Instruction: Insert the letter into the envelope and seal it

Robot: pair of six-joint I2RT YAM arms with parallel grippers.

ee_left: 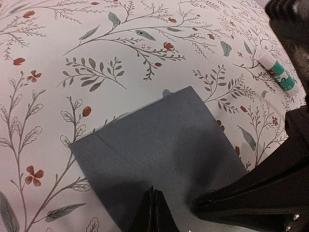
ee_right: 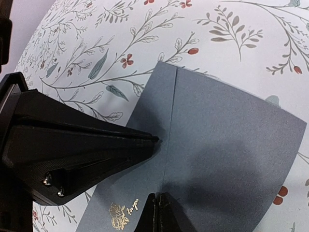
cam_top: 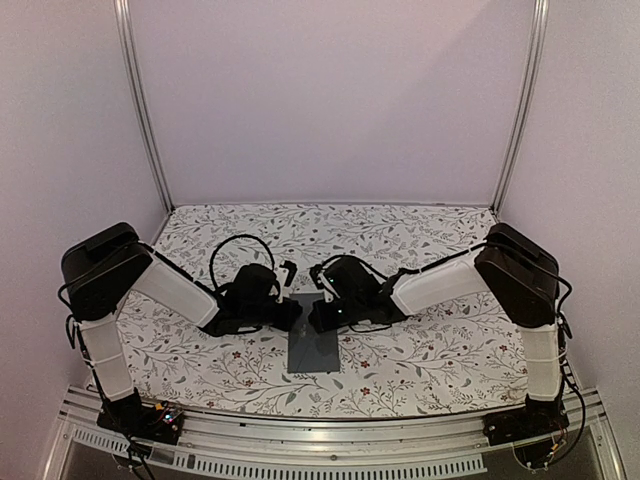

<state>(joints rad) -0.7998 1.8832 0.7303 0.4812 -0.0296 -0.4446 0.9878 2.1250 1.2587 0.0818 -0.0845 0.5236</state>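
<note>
Left hand (ee_left: 153,212): clenched, empty, tips pressing down on the envelope (ee_left: 159,140).
Right hand (ee_right: 157,213): clenched too, tips down just beside the left's.
Risk: closed tips dragging could skid or crease it, so the seal won't take.
Envelope: flat on the counter (cam_top: 200,360) under both hands; letter not visible, maybe inside, can't tell.
Glue stick (ee_left: 277,72): further out, right of left hand.

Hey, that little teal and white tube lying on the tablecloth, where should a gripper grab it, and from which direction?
Grip the tube across its middle, coming straight down from above. It lies flat on its side on the tablecloth, apart from the envelope, so only its rounded flanks are free. Set one finger on each side of its long axis.
</note>
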